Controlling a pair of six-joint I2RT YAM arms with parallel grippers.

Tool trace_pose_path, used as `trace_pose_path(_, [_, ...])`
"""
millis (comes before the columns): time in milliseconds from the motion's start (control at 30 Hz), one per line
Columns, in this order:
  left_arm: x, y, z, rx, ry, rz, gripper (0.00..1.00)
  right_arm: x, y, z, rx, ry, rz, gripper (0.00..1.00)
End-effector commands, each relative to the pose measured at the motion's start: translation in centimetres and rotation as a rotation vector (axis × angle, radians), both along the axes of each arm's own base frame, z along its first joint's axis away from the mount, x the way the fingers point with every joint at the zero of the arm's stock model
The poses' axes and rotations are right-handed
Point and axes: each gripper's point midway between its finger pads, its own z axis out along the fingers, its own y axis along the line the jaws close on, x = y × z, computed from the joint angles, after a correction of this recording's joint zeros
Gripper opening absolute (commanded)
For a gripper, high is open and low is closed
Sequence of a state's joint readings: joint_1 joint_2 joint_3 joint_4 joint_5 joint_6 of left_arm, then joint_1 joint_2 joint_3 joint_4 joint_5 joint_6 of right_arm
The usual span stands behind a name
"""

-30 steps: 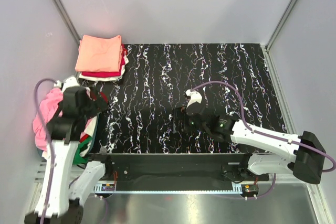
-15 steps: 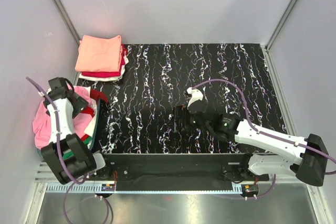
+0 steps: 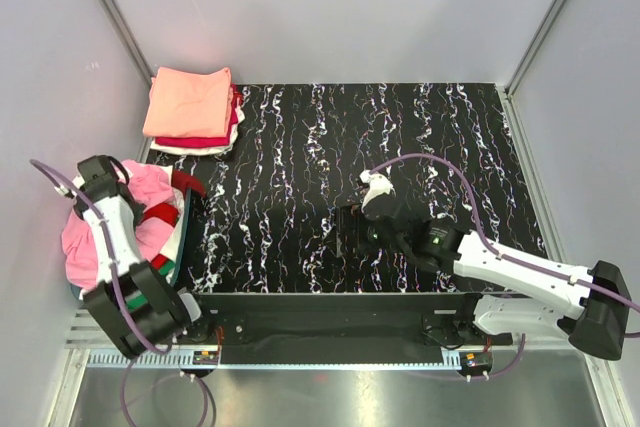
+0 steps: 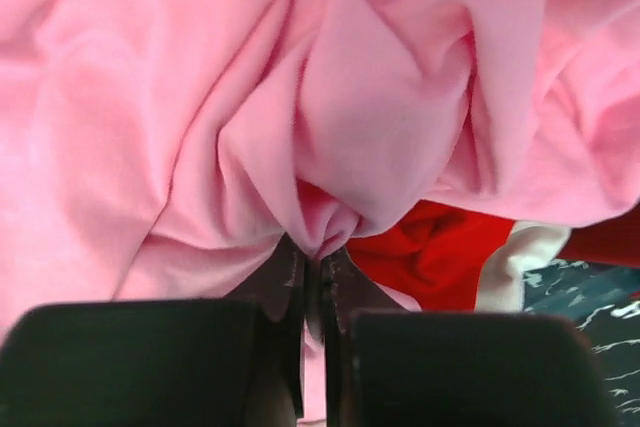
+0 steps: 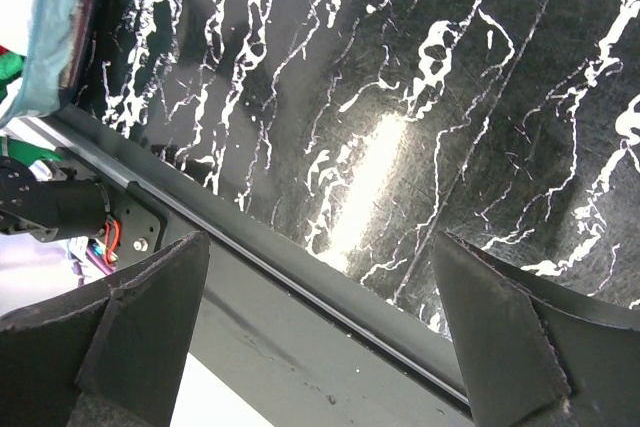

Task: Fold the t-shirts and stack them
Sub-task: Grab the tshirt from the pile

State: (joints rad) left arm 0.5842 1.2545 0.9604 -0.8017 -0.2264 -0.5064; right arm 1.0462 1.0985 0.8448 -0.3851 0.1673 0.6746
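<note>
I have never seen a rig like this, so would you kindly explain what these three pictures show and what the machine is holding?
This is a tabletop robot: a left arm and a right arm bolted at the near edge of a black marbled table. The wide picture looks down from above; the other two come from a camera on each wrist. In the far left corner lies a folded stack, salmon-orange on top; at the left edge sits a heap of loose shirts. The left gripper is shut on a fold of the pink t-shirt, with a red t-shirt showing beside it. The right gripper is open and empty above the table.
</note>
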Motion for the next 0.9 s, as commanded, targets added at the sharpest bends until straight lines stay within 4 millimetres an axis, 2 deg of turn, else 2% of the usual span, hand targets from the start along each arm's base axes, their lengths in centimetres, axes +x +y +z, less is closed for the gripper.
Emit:
trace_pose_path(0, [-0.5, 2.4, 6.8, 0.215, -0.141, 0.085, 0.00, 0.1, 0.1, 0.3, 0.027, -0.015, -0.008, 1.00])
trace_pose_path(33, [-0.8, 2.5, 8.3, 0.242, -0.179, 0.110, 0.00, 0.1, 0.1, -0.1, 0.018, -0.006, -0.005, 1.00])
trace_pose_path(67, [-1.1, 2.5, 11.3, 0.297, -0.259, 0.129, 0.00, 0.0, 0.3, -0.1, 0.016, -0.003, 0.001, 1.00])
trace_pose_path(133, [-1.4, 2.1, 14.2, 0.327, -0.337, 0.152, 0.00, 0.0, 0.2, -0.4, -0.004, 0.006, 0.005, 1.00])
trace_pose_path(167, [-1.7, 1.7, 16.9, 0.359, -0.412, 0.158, 0.00, 0.1, 0.2, -0.1, -0.008, 0.001, 0.003, 1.00])
trace_pose_path(233, [-1.5, 0.8, 20.4, 0.377, -0.525, 0.146, 0.00, 0.3, -0.3, 0.0, -0.030, -0.010, -0.003, 1.00])
trace_pose_path(333, [-0.2, -1.2, 23.6, 0.339, -0.664, 0.080, 0.02, 0.8, -1.0, 0.8, -0.041, -0.043, -0.033, 1.00])
trace_pose_path(367, [0.8, -2.3, 25.2, 0.311, -0.728, 0.025, 0.02, 1.0, -1.2, 1.3, -0.041, -0.060, -0.044, 1.00])
trace_pose_path(433, [2.6, -4.2, 26.6, 0.257, -0.802, -0.058, 0.02, 1.3, -1.7, 1.8, -0.053, -0.077, -0.059, 1.00])
trace_pose_path(467, [3.2, -4.5, 27.1, 0.249, -0.806, -0.074, 0.03, 1.5, -1.8, 2.2, -0.050, -0.090, -0.070, 1.00])
trace_pose_path(533, [3.4, -5.1, 28.0, 0.255, -0.791, -0.093, 0.14, 1.6, -1.9, 2.6, -0.051, -0.101, -0.071, 1.00])
trace_pose_path(567, [3.4, -5.0, 27.7, 0.258, -0.775, -0.091, 0.21, 1.7, -1.9, 3.0, -0.050, -0.104, -0.072, 1.00])
trace_pose_path(600, [3.2, -4.8, 27.6, 0.267, -0.769, -0.090, 0.38, 1.6, -1.9, 3.0, -0.052, -0.101, -0.073, 1.00])
trace_pose_path(700, [2.2, -4.3, 26.4, 0.314, -0.725, -0.081, 0.49, 1.4, -2.1, 2.5, -0.051, -0.088, -0.076, 1.00])
trace_pose_path(800, [1.0, -3.2, 24.5, 0.367, -0.649, -0.051, 0.36, 1.2, -2.0, 1.9, -0.051, -0.075, -0.070, 1.00])
trace_pose_path(833, [0.7, -2.9, 23.9, 0.382, -0.621, -0.052, 0.17, 1.1, -2.1, 1.7, -0.056, -0.072, -0.070, 1.00])
trace_pose_path(867, [0.3, -2.4, 23.5, 0.396, -0.597, -0.030, 0.06, 1.2, -2.2, 1.7, -0.058, -0.072, -0.072, 1.00])
